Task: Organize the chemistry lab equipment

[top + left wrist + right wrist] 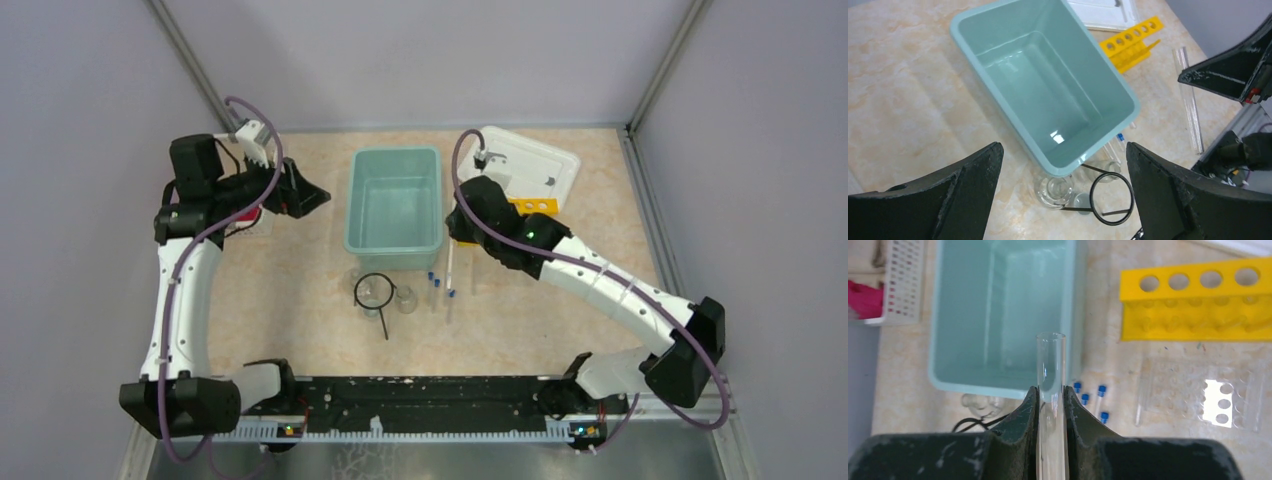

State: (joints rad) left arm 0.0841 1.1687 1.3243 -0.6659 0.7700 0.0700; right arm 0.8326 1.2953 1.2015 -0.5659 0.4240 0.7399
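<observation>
Gripping a clear test tube (1050, 360), the right gripper (1050, 402) holds it lengthwise between its fingers, open mouth toward the teal bin (998, 305); the left gripper (1063, 150) spread wide, unloaded.

Your top camera looks steeply down from above and behind the arm bases, taking in the whole table (280, 300). Your left wrist camera looks down at a slant from some height over the teal bin (1048, 75) toward the yellow rack (1133, 40). Your right wrist camera looks almost straight down on that same bin and rack.
</observation>
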